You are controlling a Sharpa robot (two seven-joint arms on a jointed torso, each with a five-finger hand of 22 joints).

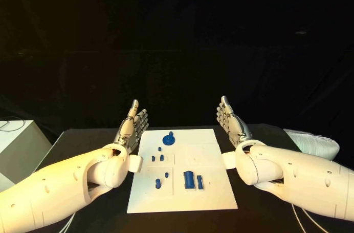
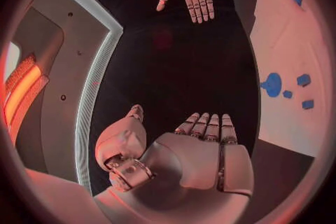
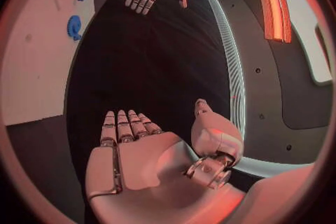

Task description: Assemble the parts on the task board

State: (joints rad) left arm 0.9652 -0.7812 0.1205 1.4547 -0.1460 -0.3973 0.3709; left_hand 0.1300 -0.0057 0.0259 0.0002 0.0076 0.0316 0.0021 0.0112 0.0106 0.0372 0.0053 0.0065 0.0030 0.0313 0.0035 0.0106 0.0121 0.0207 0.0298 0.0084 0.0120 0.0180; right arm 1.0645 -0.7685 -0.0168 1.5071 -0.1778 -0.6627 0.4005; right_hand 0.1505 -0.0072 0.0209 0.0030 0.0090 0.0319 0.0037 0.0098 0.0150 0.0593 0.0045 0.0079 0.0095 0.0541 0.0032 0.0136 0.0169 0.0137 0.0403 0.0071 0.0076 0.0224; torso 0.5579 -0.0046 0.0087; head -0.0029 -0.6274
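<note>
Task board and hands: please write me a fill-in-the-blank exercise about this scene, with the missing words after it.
1. The task board is coloured ___.
2. The small parts on it are coloured ___.
3. The left hand and right hand flank the board, fingers straight, holding ___.
4. The table is coloured ___.

Missing words: white; blue; nothing; black.

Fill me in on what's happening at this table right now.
A two-armed robot faces a white task board on a black table. Small blue parts sit scattered on the board, among them a rounder one near its far end. Neither hand holds anything: the left hand and the right hand are raised flat on either side of the board, fingers straight and together, touching no part. This could be before any handling or a pause after it.
</note>
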